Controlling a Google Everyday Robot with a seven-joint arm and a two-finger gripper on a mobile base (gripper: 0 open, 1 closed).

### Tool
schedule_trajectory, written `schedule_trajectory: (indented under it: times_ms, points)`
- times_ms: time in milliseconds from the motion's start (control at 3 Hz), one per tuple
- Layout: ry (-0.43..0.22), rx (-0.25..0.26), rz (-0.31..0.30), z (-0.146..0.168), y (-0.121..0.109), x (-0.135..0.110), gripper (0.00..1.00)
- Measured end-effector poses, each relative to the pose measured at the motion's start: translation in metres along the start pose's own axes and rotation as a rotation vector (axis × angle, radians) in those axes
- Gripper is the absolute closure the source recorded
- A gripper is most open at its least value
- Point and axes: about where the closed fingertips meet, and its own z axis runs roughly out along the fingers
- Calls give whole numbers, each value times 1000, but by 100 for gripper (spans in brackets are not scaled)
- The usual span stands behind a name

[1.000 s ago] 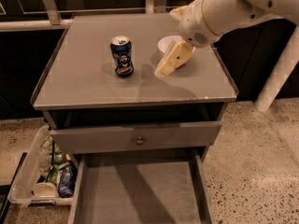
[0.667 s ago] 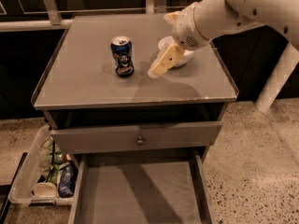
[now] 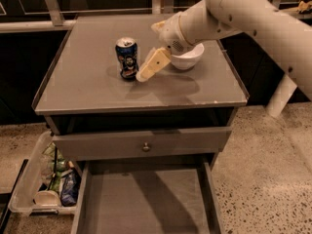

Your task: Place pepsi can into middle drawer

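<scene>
On the desk [image 3: 83, 89], left of centre, the pepsi can [image 3: 126, 57] stands upright. Just to its right the jaws hang tilted toward it, holding nothing (open or closed, I cannot tell). Below, the middle drawer [image 3: 146, 201] lies open. Step 1, the reach, seems in hand. Next the jaws must straddle the can, clear of the white bowl [image 3: 191, 60].

White arm [image 3: 234, 14], tan gripper [image 3: 147, 71] at end

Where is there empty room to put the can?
The middle drawer has a bare floor between its side walls. The cabinet top is free left of the pepsi can and along its front edge. It is crowded where the gripper is, between can and white bowl.
</scene>
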Motion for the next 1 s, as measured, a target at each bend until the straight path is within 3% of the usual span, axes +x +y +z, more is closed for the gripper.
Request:
schedule_trajectory:
  times_ms: [1000]
  points:
    - [-117, -98, 60, 58, 2, -33, 0]
